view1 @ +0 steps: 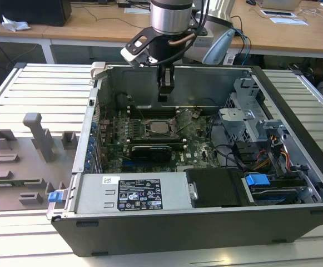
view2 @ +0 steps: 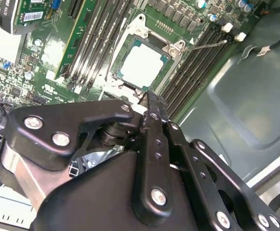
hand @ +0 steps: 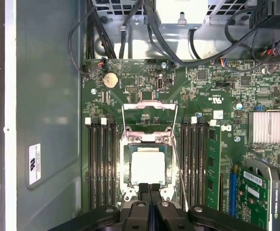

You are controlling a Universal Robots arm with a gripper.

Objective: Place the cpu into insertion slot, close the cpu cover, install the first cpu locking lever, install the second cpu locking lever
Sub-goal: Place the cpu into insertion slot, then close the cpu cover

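Gripper (hand: 149, 191), pinched together on nothing, we are plumb near the cpu cover (hand: 127, 166); descending skewed could be bending the loose-looking locking lever (hand: 178, 173).

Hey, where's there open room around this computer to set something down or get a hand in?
Free: the slatted table beyond the fixture board; bare case panel beside the memory slots. Crowded: cables by the drive cage.

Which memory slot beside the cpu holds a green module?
The outermost slot, farthest from the cpu toward the finned heatsink; the others stand empty and black.
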